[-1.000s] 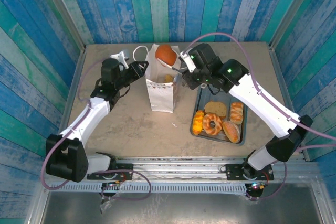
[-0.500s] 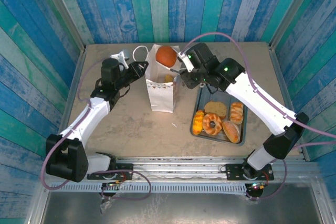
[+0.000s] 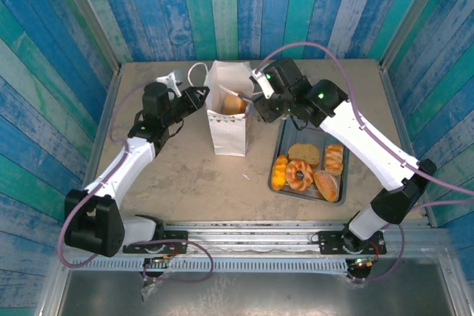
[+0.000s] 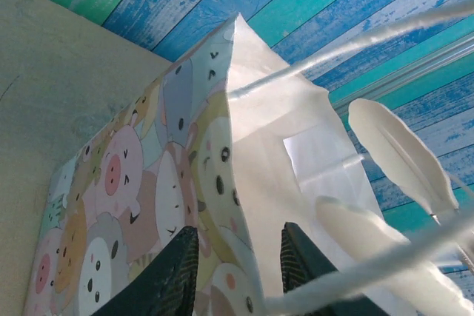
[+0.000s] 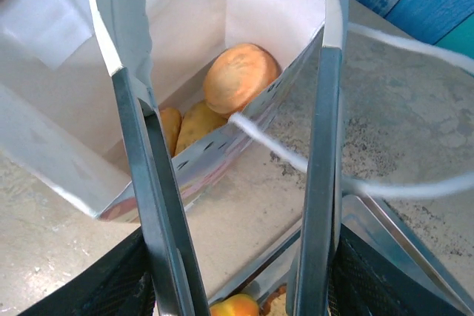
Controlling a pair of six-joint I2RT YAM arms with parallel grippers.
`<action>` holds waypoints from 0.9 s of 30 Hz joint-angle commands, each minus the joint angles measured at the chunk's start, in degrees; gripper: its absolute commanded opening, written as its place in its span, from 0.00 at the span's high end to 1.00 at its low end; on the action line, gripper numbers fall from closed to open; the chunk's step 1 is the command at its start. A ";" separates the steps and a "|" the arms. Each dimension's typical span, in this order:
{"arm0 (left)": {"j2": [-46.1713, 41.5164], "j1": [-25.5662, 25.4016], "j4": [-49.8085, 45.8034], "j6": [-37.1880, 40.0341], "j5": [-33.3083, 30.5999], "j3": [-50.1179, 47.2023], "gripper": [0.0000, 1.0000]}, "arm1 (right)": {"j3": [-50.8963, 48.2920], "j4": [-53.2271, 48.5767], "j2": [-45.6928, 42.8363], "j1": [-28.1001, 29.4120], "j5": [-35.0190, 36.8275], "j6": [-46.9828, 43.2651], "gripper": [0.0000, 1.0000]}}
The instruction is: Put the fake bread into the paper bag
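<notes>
The white paper bag point(image 3: 228, 125) stands open at mid-table, with cartoon pigs printed on its side point(image 4: 148, 197). My left gripper point(image 3: 201, 97) point(image 4: 238, 246) is part open around the bag's left rim, the bag's corner running between its fingers. My right gripper point(image 3: 261, 101) point(image 5: 241, 271) holds metal tongs point(image 5: 133, 116), whose arms are spread wide over the bag's mouth with nothing between them. A round golden bun point(image 5: 241, 75) point(image 3: 235, 103) lies inside the bag on two other pastries point(image 5: 194, 122). Several more breads point(image 3: 300, 175) lie on the tray.
The grey metal tray point(image 3: 285, 135) sits right of the bag, just below my right gripper; its edge point(image 5: 385, 234) shows under the tongs. A white cord handle point(image 5: 385, 186) drapes across the table beside the bag. Blue plank walls close in the back and sides.
The orange bun that the tongs held above the bag has dropped inside it. The tongs now stand spread and empty. My left arm has not moved.
</notes>
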 commanded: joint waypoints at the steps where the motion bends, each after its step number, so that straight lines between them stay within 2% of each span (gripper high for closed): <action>1: 0.60 -0.02 0.11 1.15 0.45 0.56 0.61 | 2.46 2.25 -2.36 0.35 -2.37 1.25 0.42; 8: -0.26 -0.02 -1.48 2.45 -0.25 2.68 0.44 | 4.26 4.60 -7.72 0.21 -6.94 4.14 0.42; 14: -5.39 -0.02 -5.94 6.76 -4.78 5.15 0.30 | 3.40 6.45 -15.00 0.24 -9.28 8.94 0.43; 18: -10.21 -0.02 -7.88 10.48 -10.01 4.83 0.20 | 0.43 5.77 -20.48 0.19 -4.44 11.39 0.43; 22: -16.42 -0.03 -7.05 13.14 -15.81 1.49 0.09 | -0.82 -0.06 -24.14 -0.88 3.11 14.06 0.41; 24: -19.64 -0.02 -5.88 14.02 -18.69 -1.03 0.05 | -1.18 -4.31 -25.24 -2.87 5.37 15.97 0.41; 27: -24.36 -0.02 -4.53 15.17 -22.88 -5.04 0.01 | -2.93 -10.63 -26.52 -8.21 5.13 18.38 0.41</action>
